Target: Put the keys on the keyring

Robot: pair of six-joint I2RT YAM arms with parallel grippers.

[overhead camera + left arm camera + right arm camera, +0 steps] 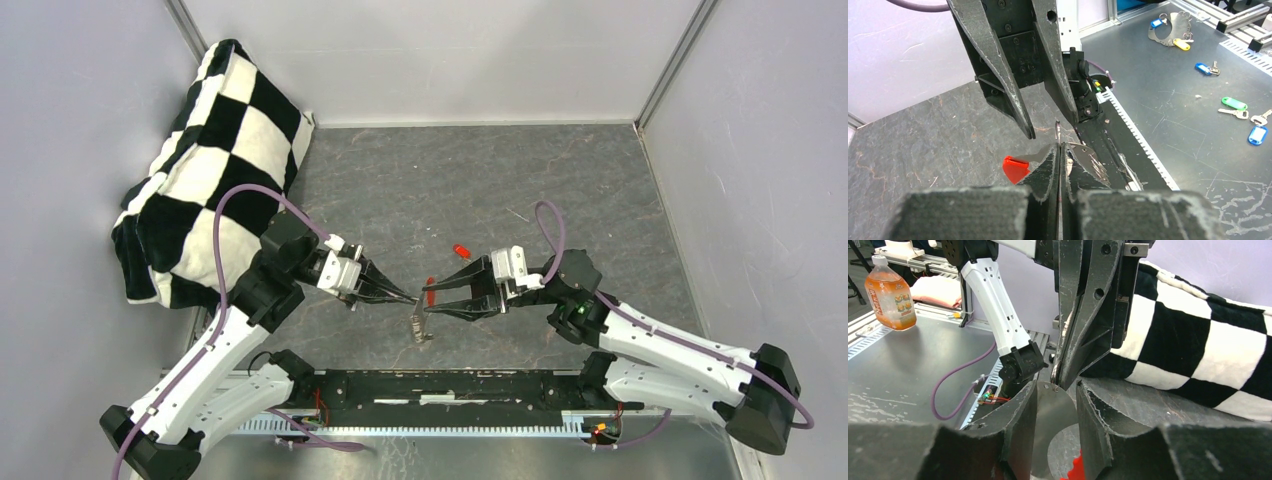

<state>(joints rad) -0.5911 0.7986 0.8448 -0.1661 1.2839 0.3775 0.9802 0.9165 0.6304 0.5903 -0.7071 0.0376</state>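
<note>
The left gripper (1058,147), pinched shut on the keyring (1053,382), should hold still while the right gripper (1058,390), half-spread around its tag (1050,430), closes to steady it without twisting.

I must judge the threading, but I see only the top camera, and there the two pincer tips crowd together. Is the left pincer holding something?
Observer: Yes. Its own wrist view shows the left pincer shut on a thin wire ring.
Operator: Does this ring go through anything?
Observer: In the right wrist view it seems to pass through a small hole in a flat metal piece.
Operator: Where is that piece relative to the right pincer?
Observer: It stands between the fingers of the right pincer. They are apart, and I cannot tell whether they press it.
</note>
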